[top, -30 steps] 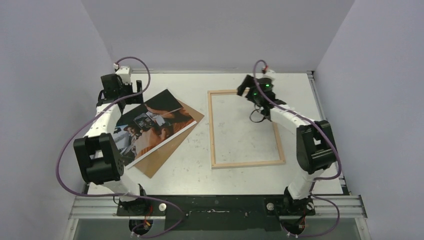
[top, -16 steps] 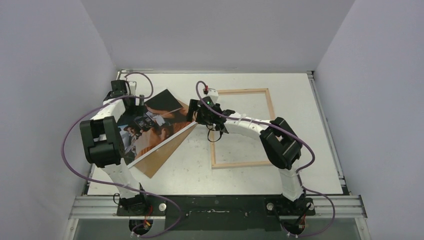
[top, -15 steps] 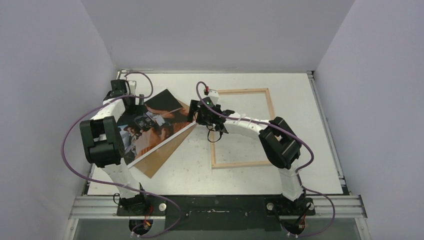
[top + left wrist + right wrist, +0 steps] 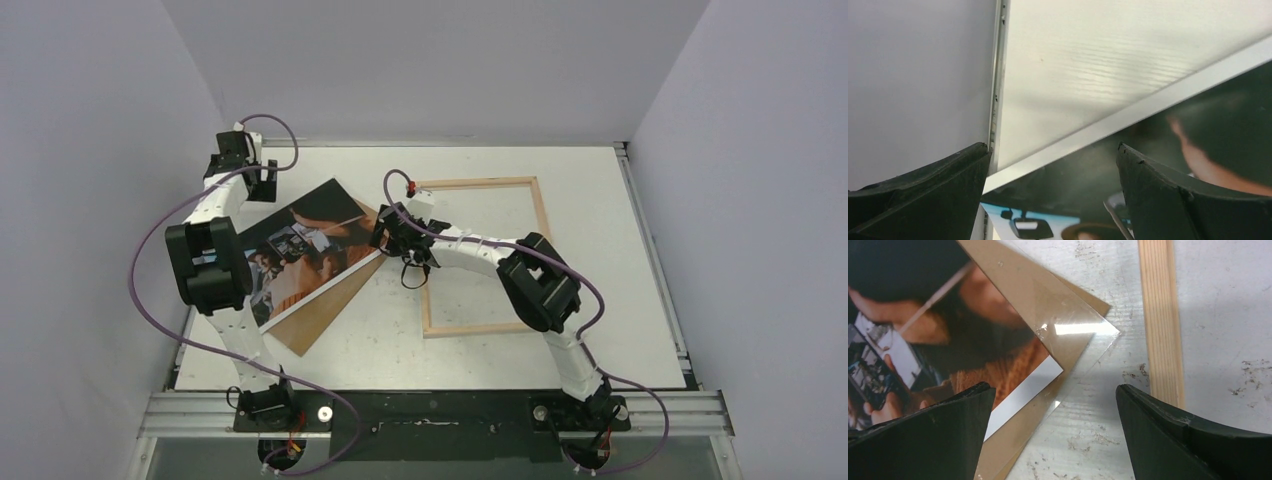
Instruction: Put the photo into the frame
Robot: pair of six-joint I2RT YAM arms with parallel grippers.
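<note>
Photo (image 4: 300, 250) is laid face up on the left half of the table (image 4: 400, 350), turned at a slant, apart from the frame (image 4: 478, 183). The frame is laid flat on the right half, w/ bare tabletop showing inside it. Under the photo a brown panel (image 4: 330, 310) is seen, sticking out at the near and right sides. In the right wrist view the corner of a clear sheet (image 4: 1083, 332) is seen over the panel, just past the photo's corner and close to the frame's left slat. R arm (image 4: 480, 250) is stretched across that slat, so part of it is hidden from above. R gripper (image 4: 385, 232) is held over the photo's right corner, jaws wide apart, nothing between them. L gripper (image 4: 258, 182) is held at the photo's far-left edge by the wall (image 4: 913, 75), jaws also wide apart, nothing gripped. Photo: glossy, white border, dark scene, orange-brown figure, bluish patches toward the near-left.
</note>
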